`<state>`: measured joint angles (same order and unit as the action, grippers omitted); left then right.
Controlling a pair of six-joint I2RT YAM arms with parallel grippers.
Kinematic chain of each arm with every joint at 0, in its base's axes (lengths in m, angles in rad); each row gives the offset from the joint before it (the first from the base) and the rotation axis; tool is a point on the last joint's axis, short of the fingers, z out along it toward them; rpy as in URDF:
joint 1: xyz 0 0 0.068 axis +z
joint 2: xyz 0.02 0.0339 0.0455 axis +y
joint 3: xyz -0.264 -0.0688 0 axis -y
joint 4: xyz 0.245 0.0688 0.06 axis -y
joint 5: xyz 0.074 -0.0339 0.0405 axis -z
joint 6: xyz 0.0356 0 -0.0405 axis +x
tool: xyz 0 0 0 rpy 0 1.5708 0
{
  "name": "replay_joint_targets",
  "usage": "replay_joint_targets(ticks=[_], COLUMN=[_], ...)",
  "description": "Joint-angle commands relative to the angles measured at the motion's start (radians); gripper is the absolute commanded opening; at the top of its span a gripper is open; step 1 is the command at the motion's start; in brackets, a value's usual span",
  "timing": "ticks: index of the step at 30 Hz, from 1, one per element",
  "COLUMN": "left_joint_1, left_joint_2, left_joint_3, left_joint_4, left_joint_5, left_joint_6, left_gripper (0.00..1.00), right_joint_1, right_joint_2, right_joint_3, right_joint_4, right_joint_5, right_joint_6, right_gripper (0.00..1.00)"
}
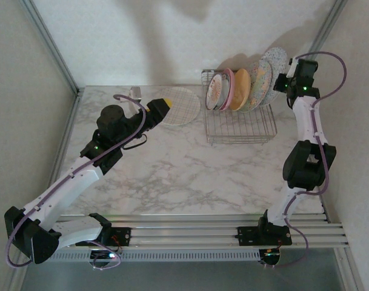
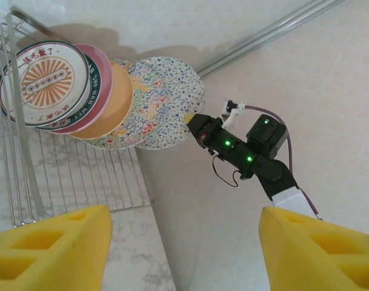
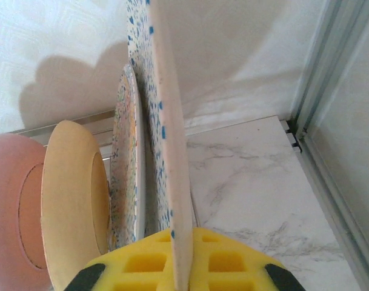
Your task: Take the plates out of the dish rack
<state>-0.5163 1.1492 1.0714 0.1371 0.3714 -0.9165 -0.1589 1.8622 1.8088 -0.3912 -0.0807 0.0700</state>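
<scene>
Marble table [image 1: 172,176], white walls behind. Toward the far edge, left of centre, the left gripper [image 1: 159,108] stands with jaws apart, holding nothing, at the left rim of a grid plate [image 1: 183,104] lying flat. The rack [image 1: 242,130] sits near the far right corner and holds six plates on edge: white [image 1: 214,90], green-rimmed, pink [image 1: 226,88], yellow [image 1: 240,90], floral [image 1: 259,82], speckled [image 1: 275,63]. The right gripper [image 1: 285,82] is clamped on the rim of the speckled one, rightmost in the row.
</scene>
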Motion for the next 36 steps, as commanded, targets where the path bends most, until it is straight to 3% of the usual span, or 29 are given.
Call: replay_joint_targets(ticks=[1, 17, 30, 36], left_joint_1=[-0.008, -0.014, -0.061, -0.099], left_joint_2=[0.007, 0.037, 0.174, 0.269], left_joint_3=[0.041, 0.072, 0.14, 0.188], left_joint_4=[0.046, 0.081, 0.166, 0.2], left_joint_5=[0.024, 0.047, 0.115, 0.134], left_joint_6=[-0.011, -0.029, -0.062, -0.079], left_gripper=[0.65, 0.65, 0.65, 0.65], right_joint_1=[0.008, 0.011, 0.064, 0.066], right_joint_2=[-0.064, -0.236, -0.502, -0.629], right_joint_3=[0.053, 0.018, -0.089, -0.117], right_joint_4=[-0.013, -0.15, -0.292, -0.364], right_joint_5=[0.053, 0.216, 0.358, 0.331], right_joint_6=[-0.006, 0.046, 0.113, 0.165], right_gripper=[0.0, 0.0, 0.0, 0.0])
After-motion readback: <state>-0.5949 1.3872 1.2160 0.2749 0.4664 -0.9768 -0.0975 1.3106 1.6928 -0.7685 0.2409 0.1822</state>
